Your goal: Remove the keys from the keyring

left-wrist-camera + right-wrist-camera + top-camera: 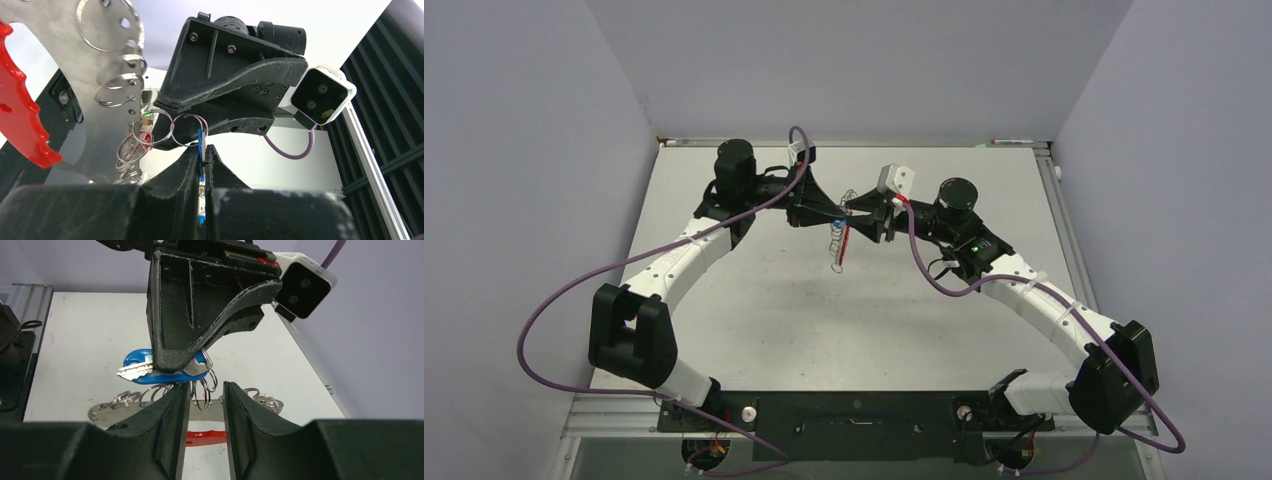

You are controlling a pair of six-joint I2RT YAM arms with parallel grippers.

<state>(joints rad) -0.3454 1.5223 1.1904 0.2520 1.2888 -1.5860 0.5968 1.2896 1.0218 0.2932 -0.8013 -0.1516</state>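
Pale grey table (754,300), lightly scuffed, a few small dark specks. Plain lavender-grey walls on 3 sides: back wall (854,60), L wall (514,150), R wall (1184,150). Alu rail (1056,190) runs along the table's R edge. Black slatted panel (395,100) stands beyond it in the left wrist view.

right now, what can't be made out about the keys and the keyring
- Top external: what hangs on the keyring is too small to count.
- Right wrist: part of the keyring; the empty right gripper's fingers hide it.
- Left wrist: keyring cut off at left edge; blue-headed key edge-on in the shut left gripper.
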